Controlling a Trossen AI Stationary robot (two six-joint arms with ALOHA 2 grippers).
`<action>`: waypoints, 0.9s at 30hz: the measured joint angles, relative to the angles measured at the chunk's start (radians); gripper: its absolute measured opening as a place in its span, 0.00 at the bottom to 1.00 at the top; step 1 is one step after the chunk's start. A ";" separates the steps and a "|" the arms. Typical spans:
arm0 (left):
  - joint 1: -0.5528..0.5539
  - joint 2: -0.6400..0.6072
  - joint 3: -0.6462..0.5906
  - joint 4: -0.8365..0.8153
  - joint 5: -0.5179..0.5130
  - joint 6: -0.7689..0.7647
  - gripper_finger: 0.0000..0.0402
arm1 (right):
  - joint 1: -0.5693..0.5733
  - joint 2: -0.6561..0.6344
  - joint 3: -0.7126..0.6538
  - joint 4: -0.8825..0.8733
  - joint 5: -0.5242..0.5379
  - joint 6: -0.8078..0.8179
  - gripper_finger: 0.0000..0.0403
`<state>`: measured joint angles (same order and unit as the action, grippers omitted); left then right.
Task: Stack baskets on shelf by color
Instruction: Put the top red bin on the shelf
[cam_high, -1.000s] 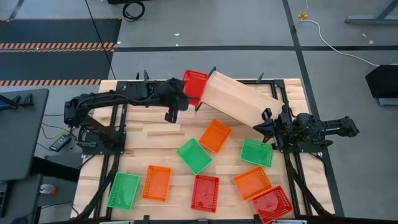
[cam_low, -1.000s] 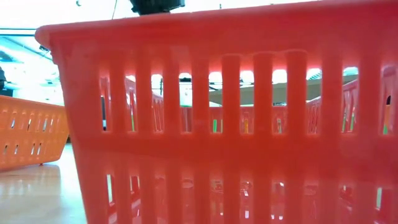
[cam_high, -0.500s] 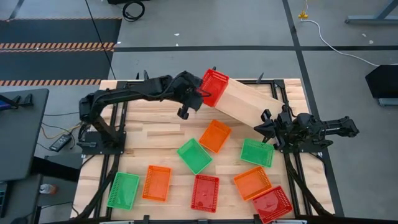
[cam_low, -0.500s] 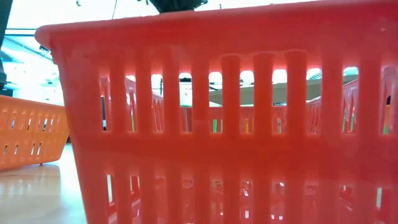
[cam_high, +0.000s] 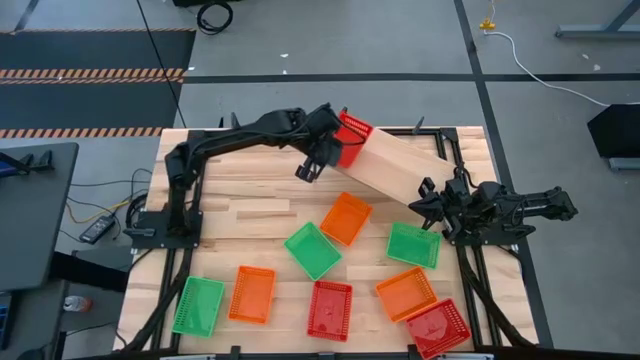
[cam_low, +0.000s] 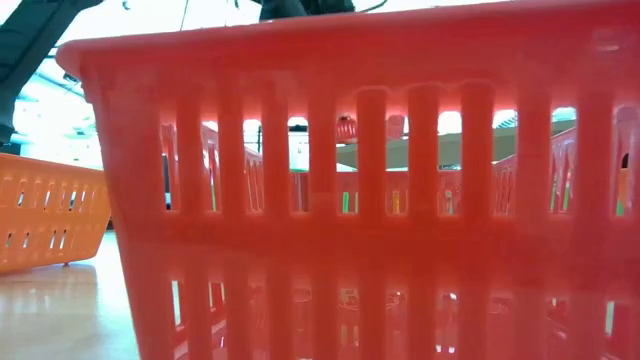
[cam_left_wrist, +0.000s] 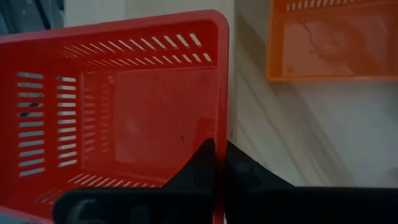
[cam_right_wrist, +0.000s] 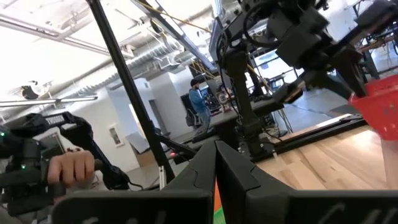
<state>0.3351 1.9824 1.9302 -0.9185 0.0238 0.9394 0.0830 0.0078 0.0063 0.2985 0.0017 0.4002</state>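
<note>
Currently the step in hand looks like setting the first red basket (cam_high: 352, 132) onto the shelf (cam_high: 400, 168). Landmark: the shelf, tilted across the far side of the desk (cam_high: 225, 215).

Left of it, the left gripper (cam_high: 330, 150) reaches in, fingers pinched on the red basket's rim; the basket sits over the shelf's left end, whether resting or just above I cannot tell. Wrist view confirms the rim clamped between dark fingers (cam_left_wrist: 205, 163).

In front of the shelf, loose on the desk: green basket (cam_high: 197, 305), orange basket (cam_high: 252, 294), more beyond, eight in all.

Right of the shelf, the right gripper (cam_high: 425, 206) waits; fingers closed, empty.

To do it well: square the basket to the board's edges, seat it flat, release only once it will not slide down the slope.
</note>
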 joint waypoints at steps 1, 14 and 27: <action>0.000 0.002 0.001 0.003 0.000 0.000 0.03 | 0.000 0.000 0.000 0.000 0.000 0.000 0.04; 0.006 0.009 0.003 0.001 -0.005 -0.039 0.11 | 0.000 0.000 0.000 0.007 0.000 -0.002 0.04; 0.002 0.009 0.003 0.056 -0.121 -0.072 0.26 | 0.000 0.000 0.000 0.007 0.000 -0.002 0.04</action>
<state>0.3370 1.9911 1.9327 -0.8623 -0.0967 0.8677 0.0830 0.0081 0.0064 0.3054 0.0021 0.3977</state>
